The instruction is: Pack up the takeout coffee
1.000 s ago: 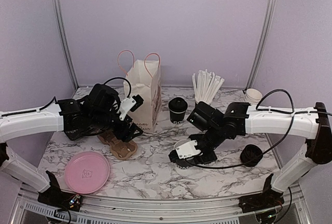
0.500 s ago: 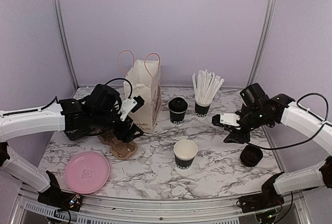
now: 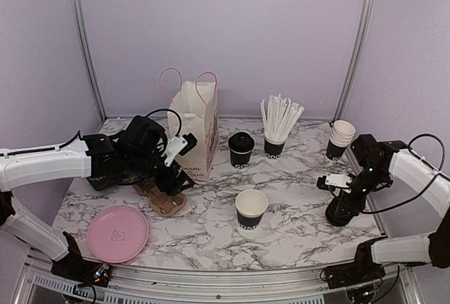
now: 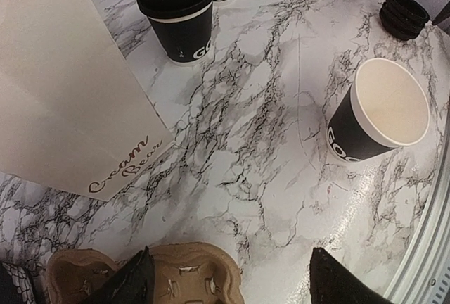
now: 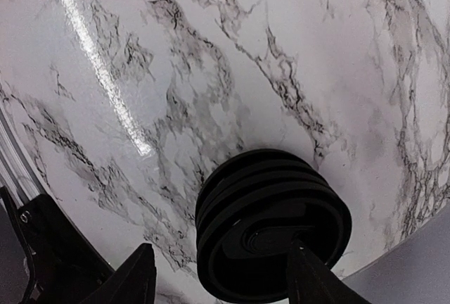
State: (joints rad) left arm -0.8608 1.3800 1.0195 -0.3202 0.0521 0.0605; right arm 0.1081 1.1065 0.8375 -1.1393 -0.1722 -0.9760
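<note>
The takeout coffee is a black lidded cup standing right of the paper bag. My left gripper hangs open over the brown cardboard cup carrier, nothing between its fingers. An open black cup with a cream inside stands mid-table. My right gripper points down at the far right, open above a stack of black lids; one finger is over the stack's top, the other left of it.
A black cup of white straws and a nested stack of cups stand at the back right. A pink plate lies front left. The bag's side is close to my left gripper.
My right arm swung from the open cup at mid-table to the right, down over the lid stack, and its jaws widened. The left arm stayed put.
</note>
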